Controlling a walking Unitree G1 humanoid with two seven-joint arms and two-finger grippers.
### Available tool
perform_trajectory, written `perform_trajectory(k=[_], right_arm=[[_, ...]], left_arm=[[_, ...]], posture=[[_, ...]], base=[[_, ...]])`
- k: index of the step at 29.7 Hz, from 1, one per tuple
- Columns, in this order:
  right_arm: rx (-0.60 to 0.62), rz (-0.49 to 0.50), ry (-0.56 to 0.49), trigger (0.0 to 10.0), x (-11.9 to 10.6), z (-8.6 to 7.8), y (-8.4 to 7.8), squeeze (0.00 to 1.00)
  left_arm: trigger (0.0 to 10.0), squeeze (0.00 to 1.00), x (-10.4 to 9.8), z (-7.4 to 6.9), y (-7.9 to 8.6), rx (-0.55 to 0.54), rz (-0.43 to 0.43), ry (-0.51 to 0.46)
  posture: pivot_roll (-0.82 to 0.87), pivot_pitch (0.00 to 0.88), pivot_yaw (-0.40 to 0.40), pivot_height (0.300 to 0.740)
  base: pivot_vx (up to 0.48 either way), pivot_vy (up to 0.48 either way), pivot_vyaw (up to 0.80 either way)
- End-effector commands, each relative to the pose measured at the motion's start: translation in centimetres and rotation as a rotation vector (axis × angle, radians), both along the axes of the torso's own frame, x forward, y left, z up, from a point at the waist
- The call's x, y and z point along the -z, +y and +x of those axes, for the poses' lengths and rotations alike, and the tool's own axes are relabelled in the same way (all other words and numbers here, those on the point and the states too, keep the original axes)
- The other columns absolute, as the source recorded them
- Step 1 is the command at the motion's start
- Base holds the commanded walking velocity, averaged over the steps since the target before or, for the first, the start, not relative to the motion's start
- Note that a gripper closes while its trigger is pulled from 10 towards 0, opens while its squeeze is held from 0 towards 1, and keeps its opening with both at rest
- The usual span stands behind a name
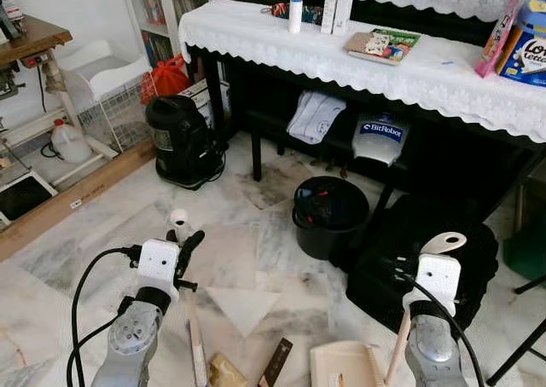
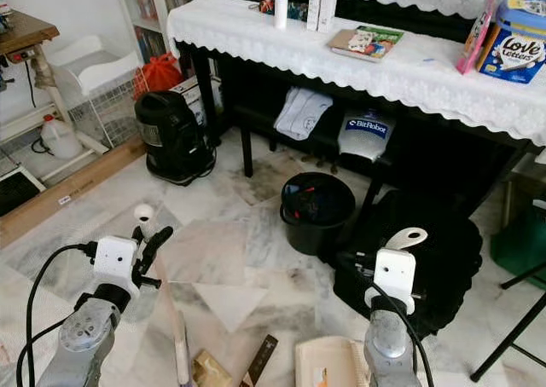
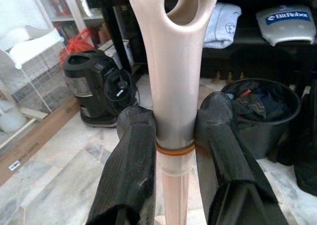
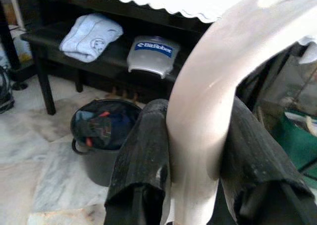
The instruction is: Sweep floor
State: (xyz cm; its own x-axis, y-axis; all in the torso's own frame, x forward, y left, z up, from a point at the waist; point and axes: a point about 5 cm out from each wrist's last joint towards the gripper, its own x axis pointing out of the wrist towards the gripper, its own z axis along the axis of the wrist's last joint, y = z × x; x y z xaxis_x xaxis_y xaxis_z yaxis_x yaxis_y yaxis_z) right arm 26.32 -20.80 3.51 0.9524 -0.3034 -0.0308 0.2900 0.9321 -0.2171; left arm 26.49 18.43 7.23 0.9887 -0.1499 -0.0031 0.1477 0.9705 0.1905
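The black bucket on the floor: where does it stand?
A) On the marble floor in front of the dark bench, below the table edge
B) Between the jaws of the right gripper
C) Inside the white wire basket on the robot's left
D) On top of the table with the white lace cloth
A: the black bucket stands on the marble floor before the dark bench, below the white-clothed table.

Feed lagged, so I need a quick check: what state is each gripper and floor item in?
left gripper: shut on cream broom handle.
right gripper: shut on cream dustpan handle.
cream dustpan: on floor.
black bucket: upright, holding items.
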Motion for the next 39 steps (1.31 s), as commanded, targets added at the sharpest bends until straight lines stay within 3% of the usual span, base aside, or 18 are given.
perform_trajectory(k=[1,13,22,27,30,36,39], right_arm=[[-0.019,-0.037,-0.063,10.0,-1.4,1.0,-0.2,0.0],[-0.036,-0.07,-0.102,10.0,-2.3,2.5,-0.1,0.0],[-0.068,-0.041,-0.018,10.0,0.3,1.8,1.8,0.0],[-0.106,-0.048,0.044,10.0,1.7,1.1,3.2,0.0],[-0.111,-0.05,0.048,10.0,1.8,1.0,3.3,0.0],[-0.104,-0.061,0.045,10.0,1.8,1.1,2.9,0.0],[-0.103,-0.065,0.035,10.0,1.6,1.3,2.8,0.0]], left_arm=[[10.0,0.0,-1.0,0.1,-0.1,0.011,0.005,-0.036],[10.0,0.0,-1.4,0.2,0.2,0.02,0.007,-0.037],[10.0,0.0,-1.7,0.6,-0.2,0.057,-0.053,-0.001],[10.0,0.0,-1.2,0.8,-0.5,0.173,-0.084,0.125],[10.0,0.0,-0.4,0.6,-0.3,0.192,-0.057,0.183],[10.0,0.0,0.1,0.0,-1.1,0.286,-0.129,0.277],[10.0,0.0,0.2,-0.4,-1.4,0.339,-0.114,0.333]], posture=[[0.07,0.041,0.035,0.74],[0.08,0.058,0.04,0.74],[0.1,0.073,0.043,0.74],[0.11,0.079,0.044,0.74],[0.11,0.08,0.044,0.74],[0.1,0.081,0.036,0.74],[0.11,0.082,0.038,0.74]], base=[[0.0,0.0,0.0],[0.0,0.0,0.0],[0.0,0.0,0.0],[0.0,0.0,0.0],[0.0,0.0,0.0],[0.0,0.0,0.0],[0.0,0.0,0.0]])
